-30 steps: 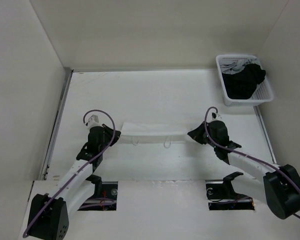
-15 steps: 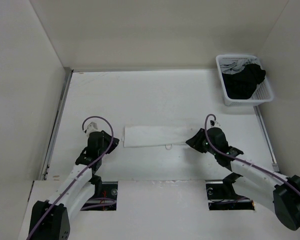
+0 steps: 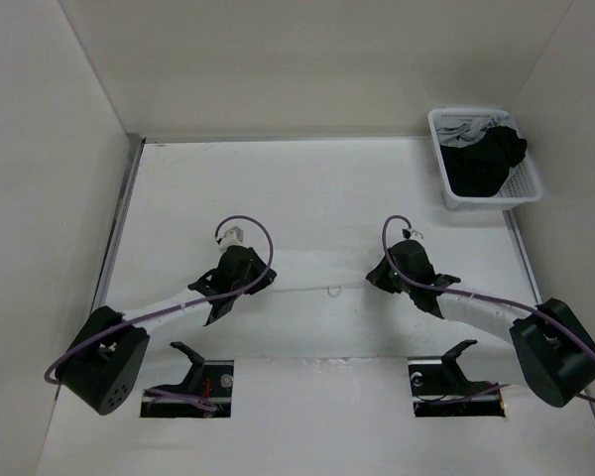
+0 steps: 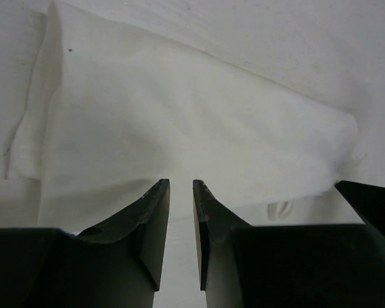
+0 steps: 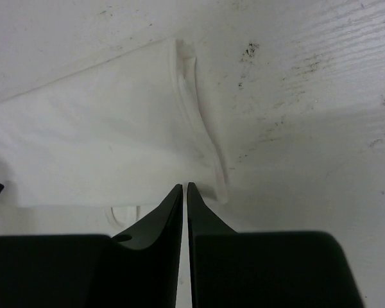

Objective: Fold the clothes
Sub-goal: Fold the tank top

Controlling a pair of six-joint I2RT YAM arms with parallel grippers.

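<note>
The clothes are a white camisole (image 3: 317, 279) lying flat as a folded strip between my two grippers. A strap loop (image 3: 332, 291) pokes out of its near edge. My left gripper (image 3: 266, 280) sits at the strip's left end. In the left wrist view its jaws (image 4: 181, 183) stand open by a narrow gap over the near edge of the camisole (image 4: 179, 115). My right gripper (image 3: 374, 278) is at the right end. In the right wrist view its tips (image 5: 185, 186) are pressed together on the near edge of the camisole (image 5: 102, 141), beside the side hem.
A white lattice basket (image 3: 437, 134) holding black garments (image 3: 486, 159) stands at the back right corner. White walls close in the table on three sides. Two cutouts (image 3: 193, 382) (image 3: 456, 382) lie at the near edge by the arm bases.
A second ago both grippers held the camisole stretched between them. They let it drop flat and drew back. Now both have moved in onto its near edge, and the right jaws have closed.
</note>
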